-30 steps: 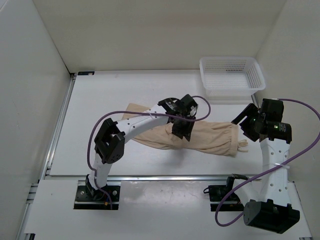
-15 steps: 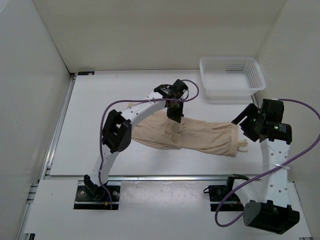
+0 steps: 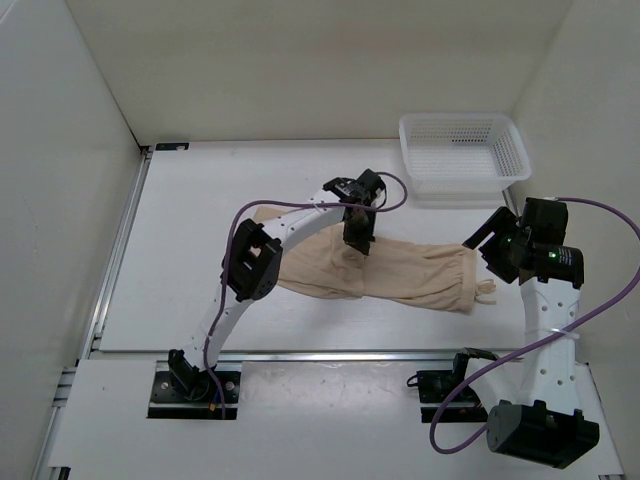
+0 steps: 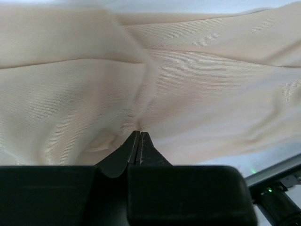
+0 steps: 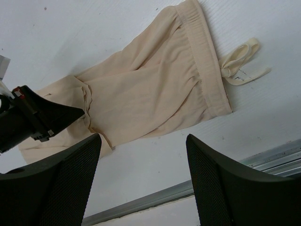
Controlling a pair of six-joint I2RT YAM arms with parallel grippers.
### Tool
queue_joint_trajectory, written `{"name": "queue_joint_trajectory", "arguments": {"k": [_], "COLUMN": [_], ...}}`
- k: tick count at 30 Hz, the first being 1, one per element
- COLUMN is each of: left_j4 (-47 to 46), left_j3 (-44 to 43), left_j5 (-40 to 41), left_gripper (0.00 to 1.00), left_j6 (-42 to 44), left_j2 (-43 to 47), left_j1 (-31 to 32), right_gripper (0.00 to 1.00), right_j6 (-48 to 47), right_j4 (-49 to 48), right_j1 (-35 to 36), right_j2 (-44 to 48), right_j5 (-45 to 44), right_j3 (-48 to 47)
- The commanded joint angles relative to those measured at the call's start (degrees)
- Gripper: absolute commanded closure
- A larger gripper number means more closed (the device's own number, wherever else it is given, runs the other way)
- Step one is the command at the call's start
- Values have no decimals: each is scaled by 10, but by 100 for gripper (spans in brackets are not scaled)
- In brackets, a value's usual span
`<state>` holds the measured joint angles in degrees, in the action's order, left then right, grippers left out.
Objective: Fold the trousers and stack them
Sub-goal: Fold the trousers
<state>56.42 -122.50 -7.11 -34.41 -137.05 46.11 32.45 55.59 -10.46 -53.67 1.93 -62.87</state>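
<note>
Beige trousers point(image 3: 420, 270) flat on the table point(image 3: 200, 220), their left end partly hidden under the left arm point(image 3: 290, 225), left gripper point(image 3: 357, 243) closed tight, pinching a cloth fold, right gripper point(image 5: 142, 141) spread wide, holding nothing, above the waistband point(image 5: 207, 61) end

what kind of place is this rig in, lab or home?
Likely a lab robot test cell: bare white table boxed in by plain white walls, aluminium rail along its near edge, only beige trousers and a white mesh basket as props.
</note>
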Motion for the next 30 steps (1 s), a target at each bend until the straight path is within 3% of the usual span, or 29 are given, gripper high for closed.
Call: {"name": "queue_joint_trajectory", "arguments": {"k": [1,7,10,12,15,16,17,18,21,24,28,30], "left_j4": [-15,-20,-20,-20,-11,-11,-11,-11,-18,-34,-55,-55], "left_j3": [-47,-35,38,118,209,232,250,268,339,354,365,359], "left_j5": [-27,-40,-8,0,-45,-52,-52,-52,-52,-57,-78,-78], "left_gripper": [90,86,85,85,75,68,44,30,2,2,16,16], "left_j6": [34,53,60,66,86,92,98,104,115,121,131,138], "left_j2": [67,175,242,273,307,314,320,327,327,301,252,232], "left_j1": [8,-24,-90,-168,-275,-296,-311,-326,-375,-395,-414,-419], "right_gripper": [22,22,22,22,22,22,22,22,22,22,22,22], "right_j6": [-12,-12,-12,-17,-17,-17,-17,-17,-17,-17,-17,-17], "right_j4": [-4,-4,-4,-4,-4,-4,-4,-4,-4,-4,-4,-4], "right_j1": [3,8,8,8,8,8,8,8,8,8,8,8], "right_j2": [3,3,3,8,8,8,8,8,8,3,3,8], "right_j5": [10,10,10,10,10,10,15,15,15,20,20,20], "right_j3": [-9,-9,-9,-9,-3,-3,2,2,2,2,2,2]}}
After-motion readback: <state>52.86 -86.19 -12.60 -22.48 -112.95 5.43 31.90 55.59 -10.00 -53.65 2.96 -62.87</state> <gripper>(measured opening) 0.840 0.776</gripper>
